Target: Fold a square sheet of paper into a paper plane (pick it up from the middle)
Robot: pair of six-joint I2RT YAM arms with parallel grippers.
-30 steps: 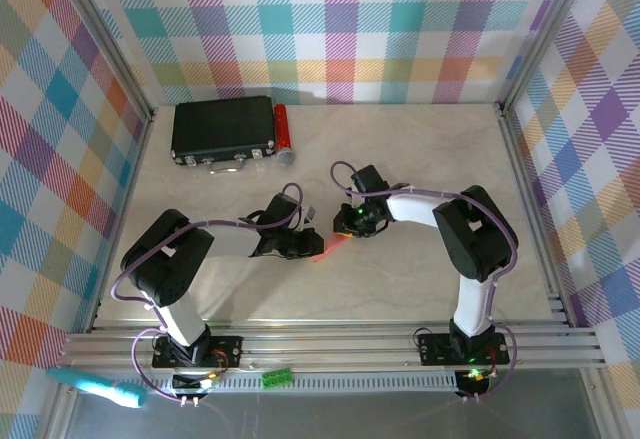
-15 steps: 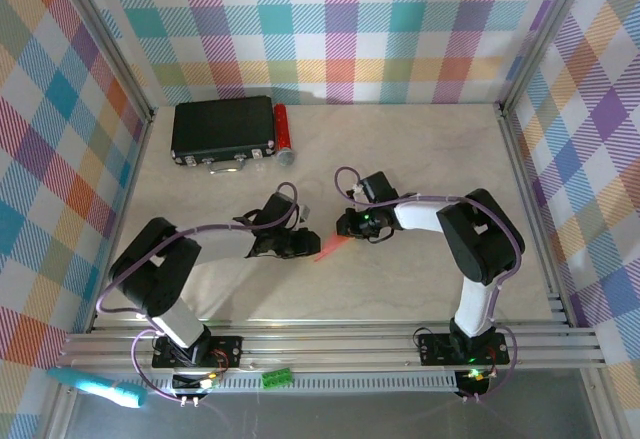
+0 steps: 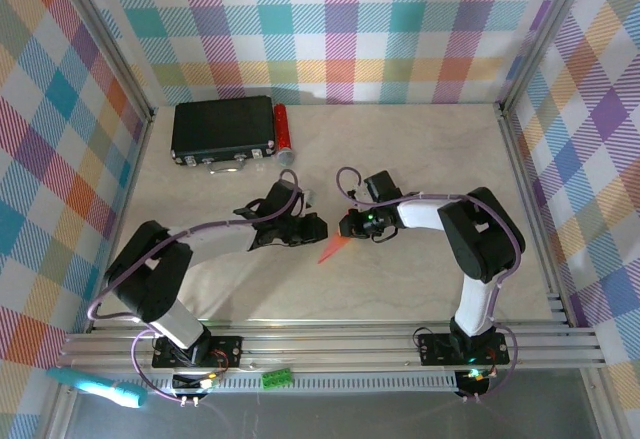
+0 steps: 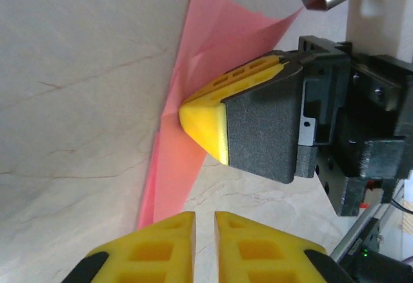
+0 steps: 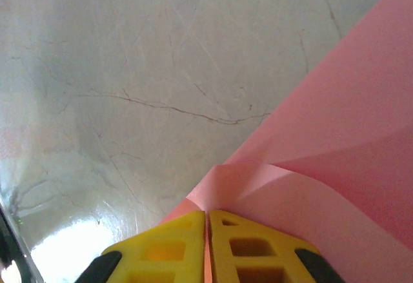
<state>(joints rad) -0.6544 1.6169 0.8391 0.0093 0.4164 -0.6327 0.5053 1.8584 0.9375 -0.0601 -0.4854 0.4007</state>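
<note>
our right claw (image 5: 206, 213) pinches the folded pink paper (image 3: 332, 250) on the table (image 3: 420, 149); our left claw (image 4: 205, 215) sits closed and empty beside it. the black box (image 3: 222, 127) at the back is shut, contents hidden.

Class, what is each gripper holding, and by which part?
The right gripper pinches the pink paper by a folded edge near mid-length; the left gripper appears shut on nothing.
</note>
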